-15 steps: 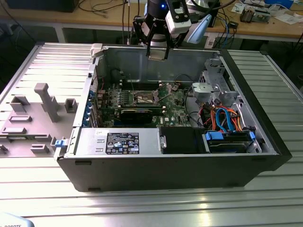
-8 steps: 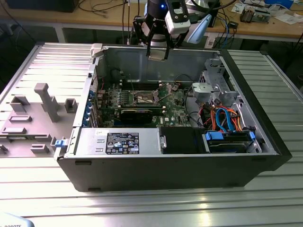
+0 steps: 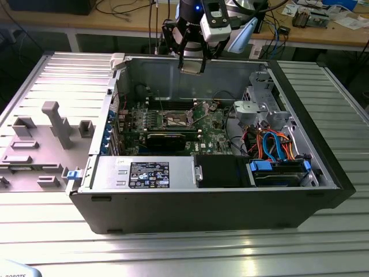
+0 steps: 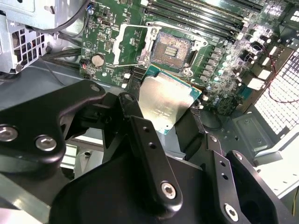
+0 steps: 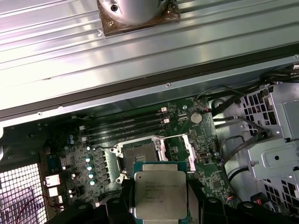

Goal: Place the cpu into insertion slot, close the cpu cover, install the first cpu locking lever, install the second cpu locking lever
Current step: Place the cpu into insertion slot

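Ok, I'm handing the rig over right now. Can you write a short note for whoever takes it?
Gripper: jaws shut on the cpu, held flat, well above the open computer case.
Insertion slot: empty, its contacts exposed, apart from the chip.
Cpu cover: swung open beside the slot.
Done: the cpu is in the grasp.
Left: the cpu is not yet in the slot, the cover is not closed, and neither locking lever is closed.
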Available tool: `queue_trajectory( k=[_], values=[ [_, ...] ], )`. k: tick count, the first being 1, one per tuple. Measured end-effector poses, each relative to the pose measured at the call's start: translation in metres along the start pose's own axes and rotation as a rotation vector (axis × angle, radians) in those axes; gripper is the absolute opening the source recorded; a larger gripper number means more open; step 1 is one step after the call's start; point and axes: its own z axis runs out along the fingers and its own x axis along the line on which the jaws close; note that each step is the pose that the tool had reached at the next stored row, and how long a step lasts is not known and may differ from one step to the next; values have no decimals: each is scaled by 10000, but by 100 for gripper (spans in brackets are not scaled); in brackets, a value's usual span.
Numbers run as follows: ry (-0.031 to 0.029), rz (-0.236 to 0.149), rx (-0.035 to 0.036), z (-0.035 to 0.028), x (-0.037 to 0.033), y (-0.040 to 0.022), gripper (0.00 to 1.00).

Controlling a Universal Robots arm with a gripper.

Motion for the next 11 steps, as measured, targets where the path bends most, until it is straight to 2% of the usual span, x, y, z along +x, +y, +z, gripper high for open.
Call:
queue_trajectory(
  k=[11],
  values=[
    [-27,305,-6,5,0,-1,55]
  ],
)
